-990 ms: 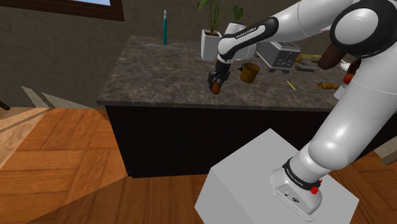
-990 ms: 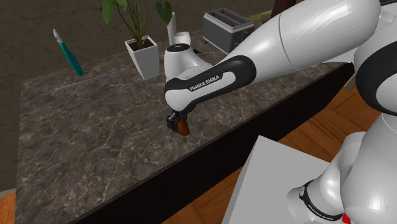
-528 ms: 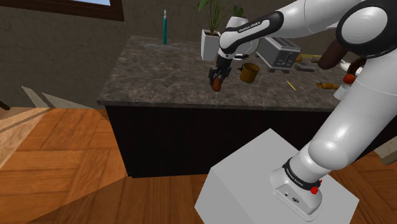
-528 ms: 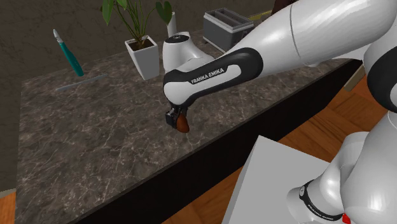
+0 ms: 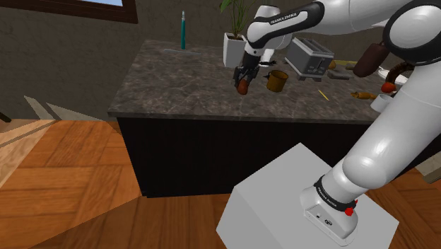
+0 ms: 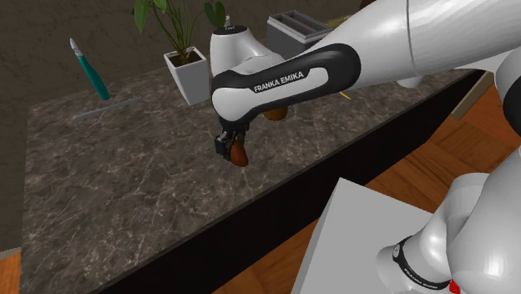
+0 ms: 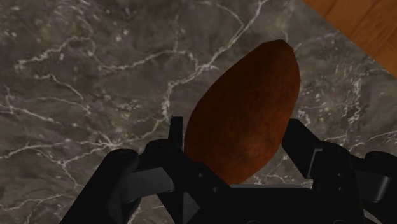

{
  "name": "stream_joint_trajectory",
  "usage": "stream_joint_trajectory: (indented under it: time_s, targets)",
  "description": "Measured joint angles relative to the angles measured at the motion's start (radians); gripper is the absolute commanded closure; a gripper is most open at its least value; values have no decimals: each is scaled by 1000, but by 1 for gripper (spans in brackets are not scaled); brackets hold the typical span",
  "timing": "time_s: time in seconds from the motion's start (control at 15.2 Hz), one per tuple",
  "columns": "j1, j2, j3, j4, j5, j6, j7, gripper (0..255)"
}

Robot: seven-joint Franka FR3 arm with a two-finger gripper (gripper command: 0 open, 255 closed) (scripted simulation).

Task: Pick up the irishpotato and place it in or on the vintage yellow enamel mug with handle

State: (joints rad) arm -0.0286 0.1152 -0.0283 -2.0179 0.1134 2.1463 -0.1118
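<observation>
The gripper point(image 7: 235, 132) is clasping the potato point(image 7: 245, 121), its fingers narrowed onto the brown sides. It is hanging over the marble counter point(image 5: 177, 85), seemingly clear of the surface, though the gap is hard to judge. In the shoulder view the mug point(image 5: 277, 80) is standing near, at the potato's three o'clock.

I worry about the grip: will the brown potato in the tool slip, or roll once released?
The potato looks stiff and egg-shaped, so it would probably roll on the counter. The tool clasps only one end, so it might pivot or slip.
</observation>
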Motion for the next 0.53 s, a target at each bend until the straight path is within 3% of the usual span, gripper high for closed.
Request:
stream_joint_trajectory:
  time_s: [0.53]
  targets:
    - [0, -41, -1, 58, -8, -99, 12, 255]
